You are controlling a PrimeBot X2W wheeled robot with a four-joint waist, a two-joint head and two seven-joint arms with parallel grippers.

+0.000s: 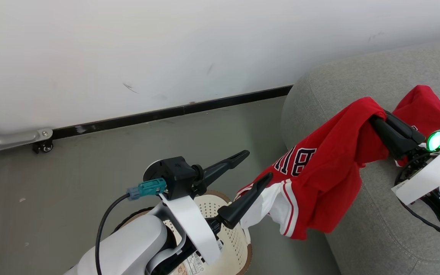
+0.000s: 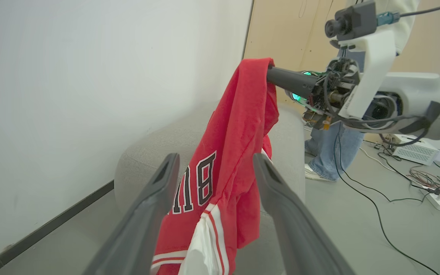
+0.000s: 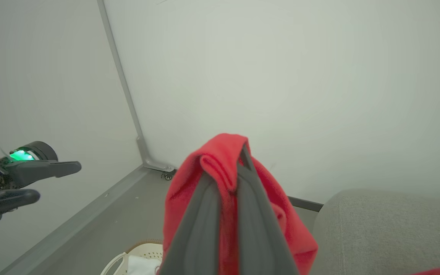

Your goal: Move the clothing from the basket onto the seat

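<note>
Grey floor (image 1: 90, 164) under basket (image 1: 236, 244) and seat (image 1: 376, 229)

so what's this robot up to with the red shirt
The robot is moving laundry. Its right gripper is shut on a red jersey, holding it up at the corner of the grey seat, with the cloth dangling and not yet laid down. The left gripper is open beside the jersey's lower hem, and the basket sits on the floor under that arm. More of the jersey lies on the seat behind.

holds left gripper (image 1: 258, 165) splayed wide, fingers pointing rightward; pinches red jersey (image 1: 327, 172) in tightly closed right gripper (image 1: 376, 119), wrist raised.
</note>
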